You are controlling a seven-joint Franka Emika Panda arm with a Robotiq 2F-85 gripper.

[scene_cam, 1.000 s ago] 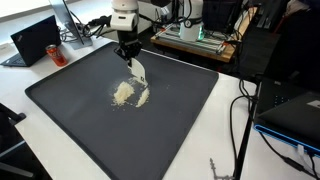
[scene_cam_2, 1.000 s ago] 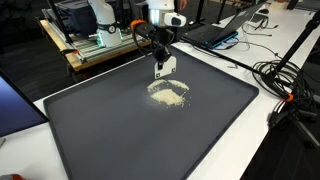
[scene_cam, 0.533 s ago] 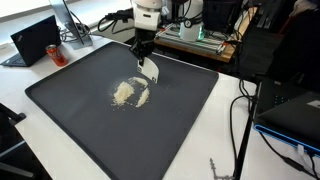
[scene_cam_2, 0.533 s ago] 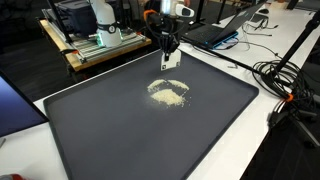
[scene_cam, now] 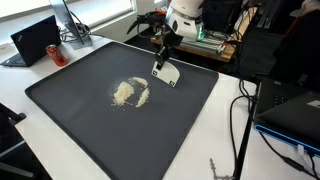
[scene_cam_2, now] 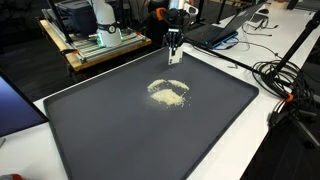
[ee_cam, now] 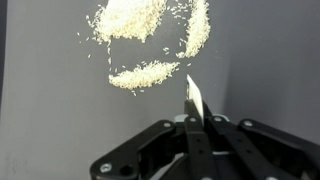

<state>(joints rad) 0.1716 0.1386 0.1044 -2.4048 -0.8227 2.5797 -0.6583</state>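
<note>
My gripper [scene_cam: 163, 52] is shut on a thin white card [scene_cam: 166, 73] that hangs edge-down from the fingers. It hovers over the far side of a dark mat [scene_cam: 70, 105], beyond a loose pile of pale grains [scene_cam: 130, 92]. In an exterior view the gripper [scene_cam_2: 174, 40] and card [scene_cam_2: 174, 56] stand behind the grain pile [scene_cam_2: 168, 93], apart from it. In the wrist view the card [ee_cam: 193, 98] sticks out edge-on from the shut gripper [ee_cam: 193, 125], with the grains [ee_cam: 150, 40] spread in arcs ahead of it.
A laptop [scene_cam: 35, 40] sits beside the mat. Cables [scene_cam: 245, 120] run along the white table edge. A wooden rack with electronics [scene_cam_2: 100, 45] and another laptop [scene_cam_2: 215, 35] stand behind the mat. More cables [scene_cam_2: 285, 80] lie at the side.
The gripper has carried the card away from the grain pile toward the mat's far edge. The pile itself looks unchanged.
</note>
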